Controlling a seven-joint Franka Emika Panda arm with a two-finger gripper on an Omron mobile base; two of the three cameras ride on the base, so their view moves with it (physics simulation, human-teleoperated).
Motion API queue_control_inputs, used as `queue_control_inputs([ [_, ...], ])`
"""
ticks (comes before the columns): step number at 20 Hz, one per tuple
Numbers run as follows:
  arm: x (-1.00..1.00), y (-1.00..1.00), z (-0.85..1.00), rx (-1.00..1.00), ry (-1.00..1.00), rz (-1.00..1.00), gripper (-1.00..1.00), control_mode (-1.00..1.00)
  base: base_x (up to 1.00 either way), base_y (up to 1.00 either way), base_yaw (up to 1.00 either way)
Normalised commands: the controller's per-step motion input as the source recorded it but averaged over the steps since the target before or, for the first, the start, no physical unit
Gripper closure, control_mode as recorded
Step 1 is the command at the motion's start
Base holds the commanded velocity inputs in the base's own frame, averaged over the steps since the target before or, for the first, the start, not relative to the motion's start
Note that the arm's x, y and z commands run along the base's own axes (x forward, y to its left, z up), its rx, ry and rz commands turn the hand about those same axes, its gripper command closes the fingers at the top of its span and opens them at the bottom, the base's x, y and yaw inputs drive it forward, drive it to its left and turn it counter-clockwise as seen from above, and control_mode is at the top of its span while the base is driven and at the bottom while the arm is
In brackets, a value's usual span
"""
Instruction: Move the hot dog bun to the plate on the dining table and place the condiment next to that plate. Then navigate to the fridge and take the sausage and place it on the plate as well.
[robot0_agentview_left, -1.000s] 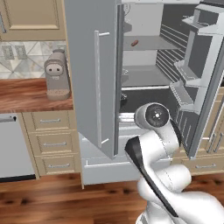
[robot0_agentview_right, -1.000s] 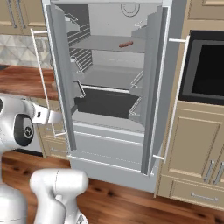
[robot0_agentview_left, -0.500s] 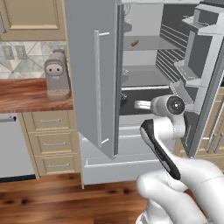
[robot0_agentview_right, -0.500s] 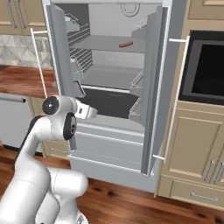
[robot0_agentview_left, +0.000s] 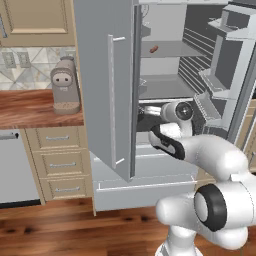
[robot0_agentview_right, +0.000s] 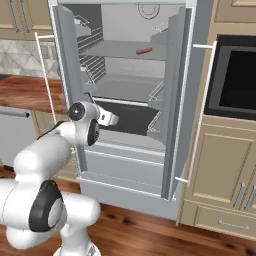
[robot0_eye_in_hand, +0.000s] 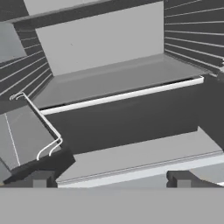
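The sausage (robot0_agentview_left: 153, 49) (robot0_agentview_right: 144, 50) lies small and reddish-brown on the upper shelf of the open fridge (robot0_agentview_right: 125, 80). My gripper (robot0_agentview_right: 113, 119) (robot0_eye_in_hand: 111, 177) is well below it, level with the dark lower compartment at the fridge's front edge and pointing inward. In the hand view its two fingertips (robot0_eye_in_hand: 41, 177) stand wide apart with nothing between them, so it is open. In the left base view the hand (robot0_agentview_left: 149, 111) is in plain view just right of the edge of the left door. The hot dog bun, plate, condiment and dining table are out of view.
The left fridge door (robot0_agentview_left: 107, 90) stands open close beside my arm, and the right door (robot0_agentview_left: 225, 75) with its bins swings out on the other side. A coffee machine (robot0_agentview_left: 65, 85) stands on the wooden counter. A built-in oven (robot0_agentview_right: 235, 80) is right of the fridge.
The arm has risen and swung forward from low in front of the base, bringing the gripper up to the fridge's lower compartment. The sausage has not moved.
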Motion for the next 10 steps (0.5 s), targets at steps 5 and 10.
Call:
queue_control_inputs([
  [5,0.92,0.00,0.04,0.12,0.06,0.00,-1.00,-1.00,0.00,0.00,0.00],
  [10,0.79,0.06,0.07,0.09,0.03,0.00,-1.00,-1.00,0.00,0.00,0.00],
])
